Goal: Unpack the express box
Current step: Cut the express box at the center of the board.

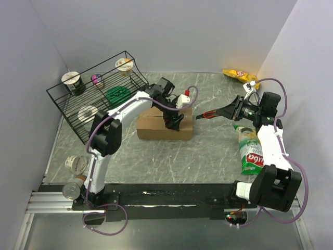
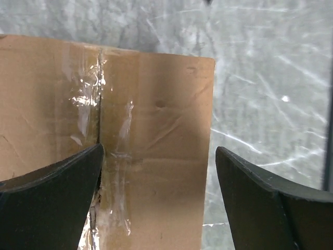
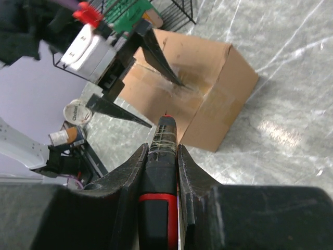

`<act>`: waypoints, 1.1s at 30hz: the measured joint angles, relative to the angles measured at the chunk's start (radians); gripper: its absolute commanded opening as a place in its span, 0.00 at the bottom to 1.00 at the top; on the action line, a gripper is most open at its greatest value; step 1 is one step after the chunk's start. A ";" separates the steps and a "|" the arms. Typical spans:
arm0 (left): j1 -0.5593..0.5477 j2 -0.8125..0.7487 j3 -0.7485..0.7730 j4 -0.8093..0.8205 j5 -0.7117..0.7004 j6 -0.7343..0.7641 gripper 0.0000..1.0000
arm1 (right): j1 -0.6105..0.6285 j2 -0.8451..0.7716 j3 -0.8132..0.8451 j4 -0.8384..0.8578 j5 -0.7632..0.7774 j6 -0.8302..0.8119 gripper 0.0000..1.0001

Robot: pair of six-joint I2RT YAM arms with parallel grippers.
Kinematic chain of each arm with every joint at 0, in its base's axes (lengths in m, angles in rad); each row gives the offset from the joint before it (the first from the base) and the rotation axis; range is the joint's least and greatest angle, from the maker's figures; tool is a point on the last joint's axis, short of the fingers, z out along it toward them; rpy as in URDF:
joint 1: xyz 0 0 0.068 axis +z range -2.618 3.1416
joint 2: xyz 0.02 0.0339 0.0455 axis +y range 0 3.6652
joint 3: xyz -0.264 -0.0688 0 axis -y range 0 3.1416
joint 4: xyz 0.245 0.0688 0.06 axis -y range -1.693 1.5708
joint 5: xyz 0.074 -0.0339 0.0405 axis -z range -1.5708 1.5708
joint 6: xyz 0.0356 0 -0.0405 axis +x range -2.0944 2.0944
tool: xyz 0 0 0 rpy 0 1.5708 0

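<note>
The plain brown corrugated cardboard box (image 1: 156,127) is sitting in the middle of the grey marble-patterned table (image 1: 208,156), flaps down. Clear shiny tape (image 2: 86,99) is running along its centre seam, so it is closed.

The left gripper (image 1: 174,124) is hanging right over the right-hand part of the box, and its fingers are spread wide with nothing between them. In the left wrist view one dark finger (image 2: 52,198) is sitting over the taped seam and the other is out past the box's edge, above bare table. Whether that first tip is actually touching the cardboard I cannot tell.

The right gripper (image 1: 225,111) is reaching in from the table's right edge, fingers squeezed tight on a black pen-shaped tool with a red band (image 3: 162,135). The tool's tip is pointing at the box's right end, close to it but apart from it.

A black wire rack (image 1: 78,112) is standing at the far left corner with cups and a green lid in it. A yellow snack bag (image 1: 237,74) is lying at the far right corner, and a green crisp bag (image 1: 251,151) is lying along the right edge beside the right arm.
</note>
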 measured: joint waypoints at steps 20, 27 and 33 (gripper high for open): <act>0.059 -0.157 -0.039 0.009 -0.112 -0.084 0.96 | 0.013 0.079 -0.032 0.001 0.013 -0.035 0.00; 0.055 -0.046 0.027 -0.132 -0.116 -0.013 0.96 | 0.014 0.086 -0.032 -0.003 0.010 -0.042 0.00; 0.058 0.014 0.068 -0.160 -0.098 0.006 0.96 | 0.016 0.084 -0.033 -0.016 0.008 -0.063 0.00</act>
